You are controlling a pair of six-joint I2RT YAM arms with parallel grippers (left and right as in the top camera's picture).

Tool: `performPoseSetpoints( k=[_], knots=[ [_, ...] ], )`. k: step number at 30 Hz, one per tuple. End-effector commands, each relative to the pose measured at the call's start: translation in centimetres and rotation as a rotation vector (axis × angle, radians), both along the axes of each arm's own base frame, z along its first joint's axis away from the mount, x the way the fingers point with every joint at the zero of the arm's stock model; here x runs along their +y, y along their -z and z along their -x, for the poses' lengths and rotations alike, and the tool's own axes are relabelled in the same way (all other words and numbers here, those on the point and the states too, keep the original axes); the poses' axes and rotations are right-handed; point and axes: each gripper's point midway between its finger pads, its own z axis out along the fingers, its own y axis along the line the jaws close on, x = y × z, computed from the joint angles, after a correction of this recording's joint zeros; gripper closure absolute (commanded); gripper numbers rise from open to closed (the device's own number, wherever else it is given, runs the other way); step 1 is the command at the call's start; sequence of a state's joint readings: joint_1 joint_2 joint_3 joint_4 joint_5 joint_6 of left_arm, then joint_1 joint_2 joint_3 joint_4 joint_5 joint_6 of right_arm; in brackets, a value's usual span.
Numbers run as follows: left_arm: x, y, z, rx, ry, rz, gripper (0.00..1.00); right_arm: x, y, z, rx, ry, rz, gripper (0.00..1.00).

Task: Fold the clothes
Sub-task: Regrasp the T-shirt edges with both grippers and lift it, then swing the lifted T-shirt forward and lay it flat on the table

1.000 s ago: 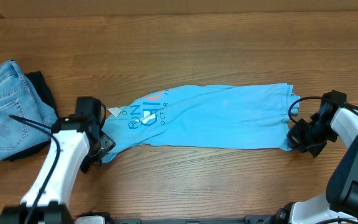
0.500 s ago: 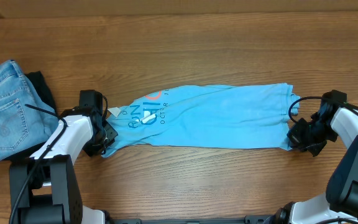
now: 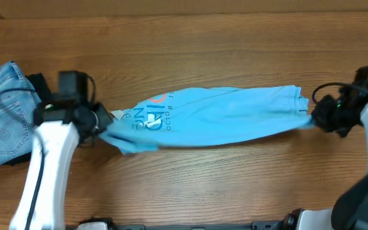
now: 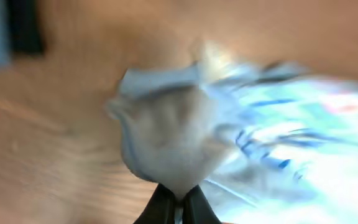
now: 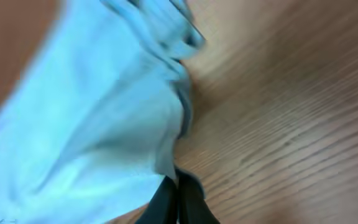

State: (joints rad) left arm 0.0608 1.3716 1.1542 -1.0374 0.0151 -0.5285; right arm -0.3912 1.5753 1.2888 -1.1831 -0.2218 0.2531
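The clothes, a sky-blue T-shirt with printed lettering near its left end, stretch in a long narrow band across the table's middle. My left gripper is shut on the shirt's left end; in the left wrist view the cloth bunches up out of the closed jaws. My right gripper is shut on the shirt's right end, and the right wrist view shows fabric pinched between its fingertips. The shirt hangs slack between both grippers.
Faded blue jeans lie at the left edge with a black garment under them, just behind the left arm. Bare wooden tabletop lies in front of and behind the shirt.
The left gripper has closed on the shirt's left end. Both grippers have moved toward the far side, carrying the shirt's ends with them and pulling its front edge up.
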Motion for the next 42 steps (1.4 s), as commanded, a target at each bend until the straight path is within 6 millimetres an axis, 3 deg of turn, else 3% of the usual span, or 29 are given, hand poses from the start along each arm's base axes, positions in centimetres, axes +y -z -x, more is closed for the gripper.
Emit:
performPoseSetpoints(
  k=[1, 8, 10, 15, 19, 22, 25, 29, 31, 33, 34, 35, 36, 37, 38, 39, 40, 41, 42],
  knots=[
    [-0.1, -9.9, -0.5, -0.304, 0.035, -0.017, 0.96, -0.5, -7.1, -1.4, -0.192, -0.050, 0.081, 0.96],
    [1.0, -20.3, 1.1, -0.594, 0.013, -0.112, 0.96, 0.0, -18.7, -2.1, -0.458, -0.079, 0.162, 0.96],
    [0.9, -24.1, 1.5, -0.683, 0.020, -0.127, 0.96, 0.1, -22.7, -1.7, -0.536, -0.080, 0.199, 0.96],
    [1.2, -31.3, 3.8, -0.850, 0.007, -0.173, 0.96, 0.6, -32.9, 0.3, -0.778, -0.071, 0.329, 0.96],
    [2.4, -34.7, 5.1, -0.935, -0.053, -0.232, 0.96, -0.6, -38.0, 1.9, -0.899, 0.020, 0.456, 0.96],
    [2.8, -34.2, 4.2, -0.911, -0.076, -0.234, 0.96, -1.0, -37.5, 0.9, -0.883, 0.018, 0.448, 0.96],
    [2.4, -31.6, 1.4, -0.813, -0.047, -0.205, 0.96, -2.0, -33.2, -2.1, -0.741, 0.005, 0.382, 0.97],
    [1.3, -25.2, -6.5, -0.625, 0.036, -0.122, 0.96, -2.9, -24.7, -8.9, -0.536, -0.084, 0.235, 0.96],
    [0.6, -22.3, -11.0, -0.585, 0.092, -0.081, 0.96, -2.6, -21.8, -12.4, -0.509, -0.121, 0.194, 0.96],
    [-0.1, -20.0, -16.1, -0.593, 0.158, -0.054, 0.96, -1.0, -21.3, -17.1, -0.610, -0.187, 0.154, 0.96],
    [-0.4, -20.3, -18.0, -0.624, 0.202, -0.056, 0.96, 0.0, -23.0, -19.1, -0.711, -0.206, 0.158, 0.96],
    [-0.3, -21.7, -19.9, -0.679, 0.211, -0.070, 0.96, 0.7, -26.2, -20.4, -0.835, -0.195, 0.175, 0.96],
    [-0.2, -24.3, -20.8, -0.749, 0.209, -0.082, 0.96, 1.0, -28.4, -20.7, -0.901, -0.189, 0.187, 0.96],
    [0.0, -28.0, -21.1, -0.842, 0.205, -0.100, 0.96, 1.2, -32.1, -20.6, -1.007, -0.172, 0.214, 0.96],
    [0.4, -32.0, -20.6, -0.942, 0.198, -0.123, 0.96, 0.9, -34.9, -20.1, -1.072, -0.137, 0.237, 0.96],
    [0.7, -34.8, -19.9, -1.011, 0.190, -0.140, 0.96, 0.9, -36.6, -19.5, -1.112, -0.126, 0.250, 0.96],
    [1.3, -39.3, -18.0, -1.111, 0.174, -0.168, 0.96, 0.9, -38.7, -18.4, -1.151, -0.122, 0.268, 0.96],
    [1.5, -41.3, -16.3, -1.145, 0.166, -0.180, 0.96, 0.8, -38.9, -17.9, -1.144, -0.116, 0.272, 0.96],
    [1.5, -42.0, -14.2, -1.125, 0.182, -0.201, 0.96, 0.6, -37.6, -17.3, -1.082, -0.109, 0.260, 0.96]
  ],
)
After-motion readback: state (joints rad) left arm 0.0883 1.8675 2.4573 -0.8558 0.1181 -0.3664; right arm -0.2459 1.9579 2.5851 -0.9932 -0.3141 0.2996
